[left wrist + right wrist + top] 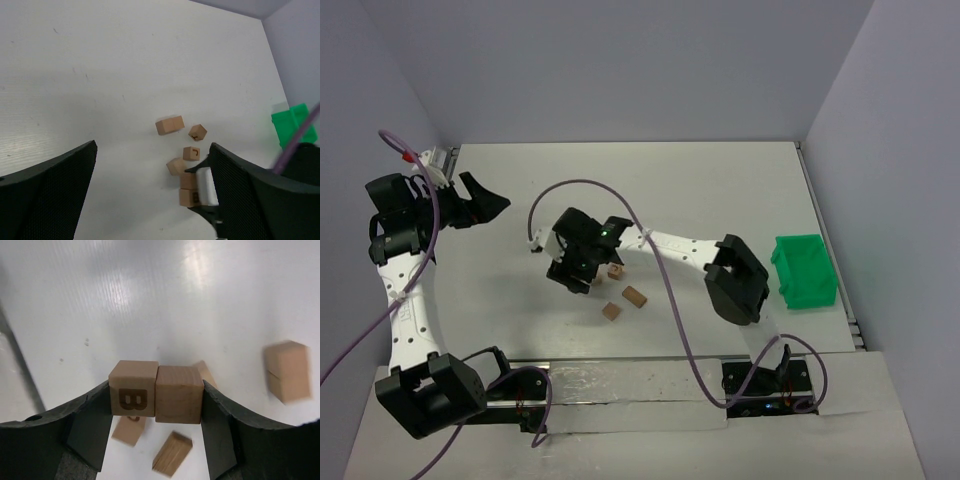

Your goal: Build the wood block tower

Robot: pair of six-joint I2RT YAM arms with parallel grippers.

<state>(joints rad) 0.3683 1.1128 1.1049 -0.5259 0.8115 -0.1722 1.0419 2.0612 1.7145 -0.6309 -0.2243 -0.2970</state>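
My right claw (156,401) is clenching two small light-brown wooden cubes (179,394) side by side, hovering above loose wooden blocks (172,454) mid-way along the white table (720,180), nearer its near edge. My left claw (152,149) is gaping idle by the left edge. I judge that no tower is standing yet and the stacking is only beginning.

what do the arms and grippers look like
Both arms are white links with bulky black joints, the left arm and right arm alike. A purple cable loops along each. The left gripper and right gripper have wide black curved fingers, mesh-textured on the left. A green light glows on the right wrist.
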